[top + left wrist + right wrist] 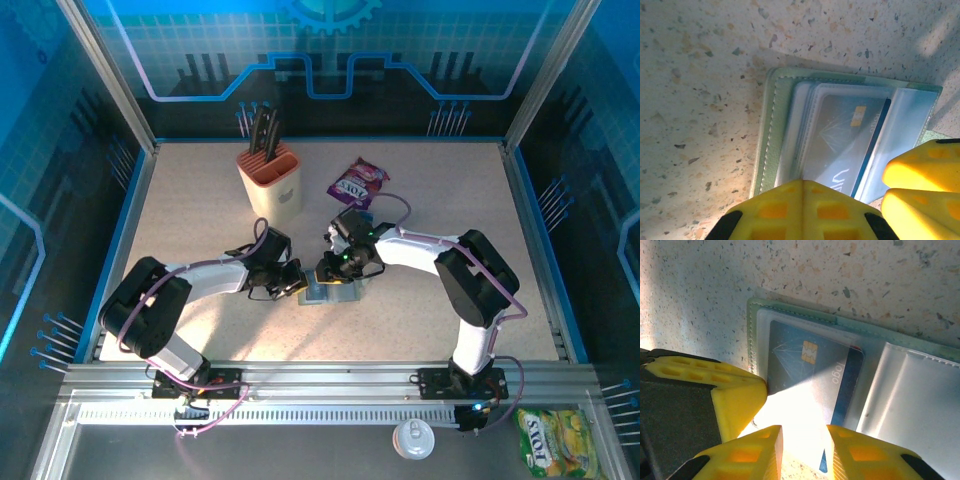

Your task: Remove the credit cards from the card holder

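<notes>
A robot test cell in a lab: aluminium frame posts [107,75] and blue circuit-print panels [330,50] enclose a speckled tabletop [450,190], with a slotted mounting rail [330,385] at 6 o'clock and a knife block [270,180] at 11 o'clock.

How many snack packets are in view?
2: a purple packet on the table right of the knife block, and a yellow-green packet at the near-right corner.

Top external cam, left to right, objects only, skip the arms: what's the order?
knife block → card holder → white round lid → yellow snack packet. The purple packet overlaps the holder's span, so it is left out.
</notes>
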Controlling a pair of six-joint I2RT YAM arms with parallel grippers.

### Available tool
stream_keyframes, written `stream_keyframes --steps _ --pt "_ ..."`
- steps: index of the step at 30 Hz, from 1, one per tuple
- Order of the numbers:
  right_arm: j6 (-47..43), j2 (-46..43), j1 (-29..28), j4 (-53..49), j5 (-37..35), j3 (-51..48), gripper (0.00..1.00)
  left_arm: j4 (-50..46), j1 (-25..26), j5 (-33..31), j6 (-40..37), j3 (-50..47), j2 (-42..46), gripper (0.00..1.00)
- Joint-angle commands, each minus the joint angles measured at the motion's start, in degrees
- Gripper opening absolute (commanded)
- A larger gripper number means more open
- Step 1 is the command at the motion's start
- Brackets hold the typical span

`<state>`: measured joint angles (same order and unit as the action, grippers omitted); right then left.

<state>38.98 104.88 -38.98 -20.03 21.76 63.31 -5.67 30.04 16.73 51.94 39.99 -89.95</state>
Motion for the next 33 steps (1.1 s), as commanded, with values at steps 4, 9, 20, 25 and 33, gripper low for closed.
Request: stream_keyframes --steps 4,9,20,25,33 --pt "1.0 0.9 -0.6 0.7 1.7 -0.7 0.29 -1.9 -0.7 -1.4 -1.7 -1.1 -0.1 0.04" --pt "1.5 1.2 -0.6 1.1 1.8 -0.7 0.29 -1.6 -0.8 -1.0 -1.6 -1.5 0.0 0.04" --pt "2.8 1.9 -0.6 2.2 2.3 -1.3 0.29 -1.4 -0.7 -0.5 -1.2 -2.3 1.3 0.05" --pt "3.5 2.3 -0.6 2.6 2.4 -1.7 0.29 -1.2 -0.7 -0.3 -1.0 -2.7 1.3 0.05" --pt "4.1 2.8 -0.6 4.0 3.3 -2.3 0.29 -0.8 -0.7 -0.1 -0.8 -2.9 1.2 0.05"
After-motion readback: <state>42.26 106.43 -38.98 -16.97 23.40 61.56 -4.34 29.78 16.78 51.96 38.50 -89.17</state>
